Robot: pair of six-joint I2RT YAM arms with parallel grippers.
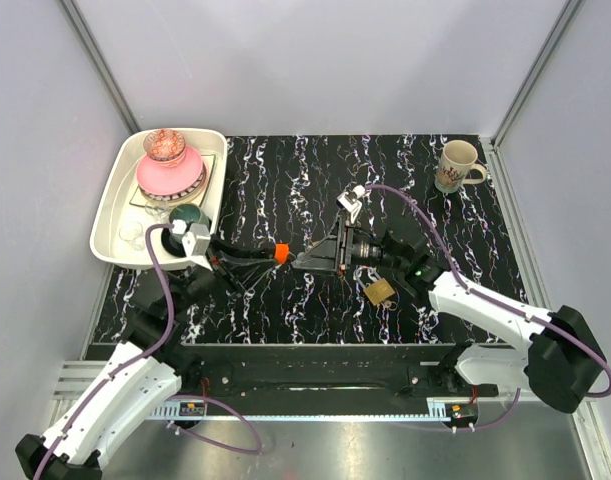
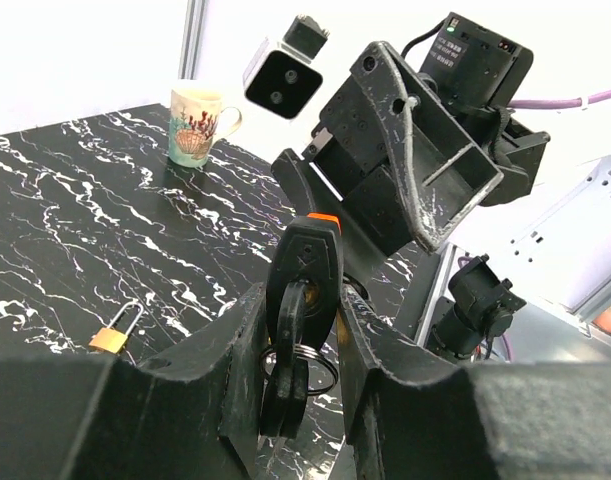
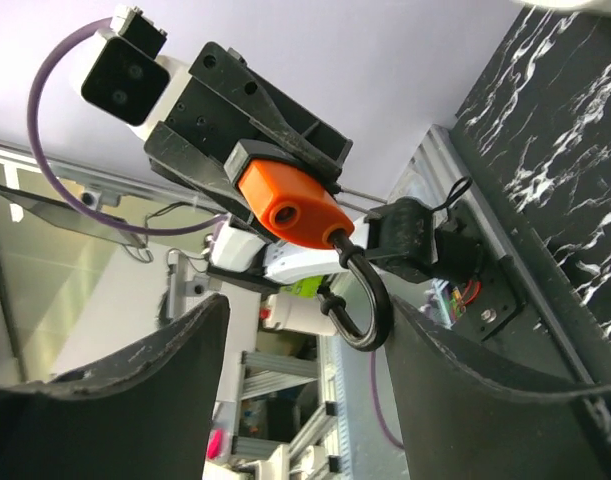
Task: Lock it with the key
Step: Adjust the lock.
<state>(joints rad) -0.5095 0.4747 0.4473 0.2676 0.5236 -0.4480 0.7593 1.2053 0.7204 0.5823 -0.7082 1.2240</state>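
Left claw [image 2: 303,300]: closed on the key, held up off the bench [image 1: 285,180]
Key [image 3: 290,205]: black part pinched, ring [image 3: 360,300] dangling, midway between both claws
Right claw [image 3: 307,320]: jaws spread, empty, facing the key
Padlock [image 1: 378,291]: flat on the bench under the right arm, untouched
Risk: a shallow pinch at handover could let the key twist or drop; the loose ring might snag a finger
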